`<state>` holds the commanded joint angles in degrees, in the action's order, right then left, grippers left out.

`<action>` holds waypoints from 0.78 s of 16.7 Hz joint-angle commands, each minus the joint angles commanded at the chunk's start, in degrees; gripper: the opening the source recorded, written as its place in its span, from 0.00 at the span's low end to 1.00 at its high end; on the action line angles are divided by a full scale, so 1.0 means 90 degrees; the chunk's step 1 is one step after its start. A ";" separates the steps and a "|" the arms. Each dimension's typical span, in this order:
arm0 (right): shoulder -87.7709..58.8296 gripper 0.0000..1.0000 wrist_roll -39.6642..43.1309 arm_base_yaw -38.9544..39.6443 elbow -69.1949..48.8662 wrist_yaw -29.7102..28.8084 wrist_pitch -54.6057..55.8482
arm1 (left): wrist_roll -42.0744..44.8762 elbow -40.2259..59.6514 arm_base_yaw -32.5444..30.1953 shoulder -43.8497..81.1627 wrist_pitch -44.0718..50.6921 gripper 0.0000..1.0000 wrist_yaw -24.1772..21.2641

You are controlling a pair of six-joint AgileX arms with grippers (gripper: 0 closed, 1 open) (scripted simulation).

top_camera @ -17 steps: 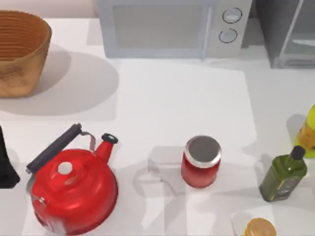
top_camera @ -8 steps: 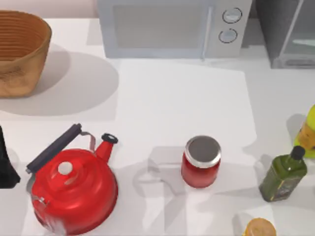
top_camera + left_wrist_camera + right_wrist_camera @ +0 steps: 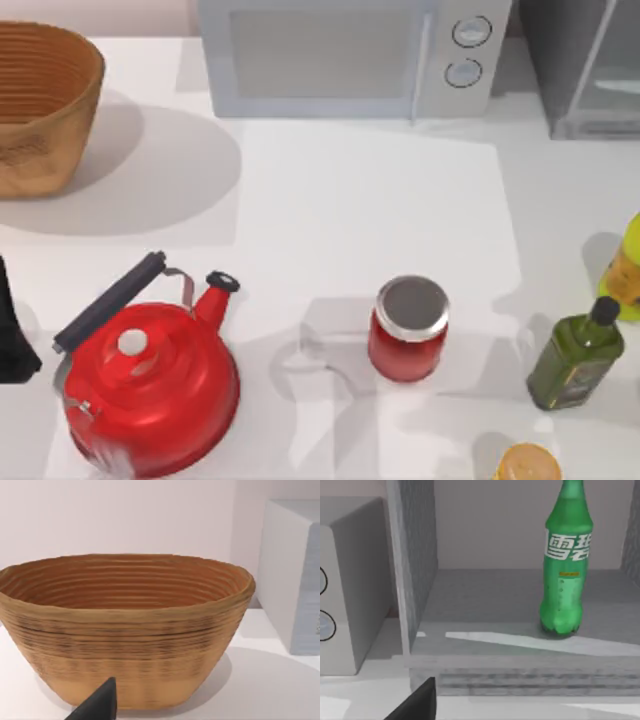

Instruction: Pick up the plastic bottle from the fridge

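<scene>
As the right wrist camera looks into the fridge [image 3: 415, 555], a dark grey box-shaped cabinet standing open toward it, the plastic bottle [image 3: 566, 570], bright green with white lettering, stands upright on the grey floor of the compartment, toward one side and well back from the front lip. A black fingertip of the right gripper [image 3: 417, 702] pokes into the edge of that view, just short of the fridge's front ledge and well apart from the bottle; whether the right fingers are spread or pressed together cannot be told. Nothing is in them that can be seen.

From the top view the fridge [image 3: 585, 65] sits at the table's far right corner, beside the white microwave with two round dials [image 3: 350, 55]. Nearer on the white table [image 3: 330, 210]: a red jar with a silver lid [image 3: 408, 328] right of centre, a dark olive bottle with black cap [image 3: 578, 355] near the right edge, a yellow-green bottle with orange label [image 3: 628, 268] just beyond it at the edge, and an orange-topped object [image 3: 527, 465] at the near edge. A glossy red kettle with black handle [image 3: 145, 370] stands near left.

Left arm [image 3: 12, 330]: parked at the left edge. Its wrist view faces a woven tan basket [image 3: 125, 625], upright at the far left corner, with one black fingertip of the left gripper [image 3: 97, 705] showing; finger state cannot be told.
</scene>
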<state>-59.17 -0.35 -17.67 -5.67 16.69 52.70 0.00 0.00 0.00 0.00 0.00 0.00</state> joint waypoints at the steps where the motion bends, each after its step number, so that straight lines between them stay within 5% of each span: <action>1: -0.0530 1.00 -0.0008 -0.0157 -0.0059 0.0155 0.0486 | 0.0000 0.0000 0.0000 0.0000 0.0000 1.00 0.0000; 13: -0.4747 1.00 -0.0074 -0.1404 -0.0532 0.1390 0.4358 | 0.0000 0.0000 0.0000 0.0000 0.0000 1.00 0.0000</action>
<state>-101.90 -1.02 -30.31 -10.46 29.19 91.92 0.00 0.00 0.00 0.00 0.00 0.00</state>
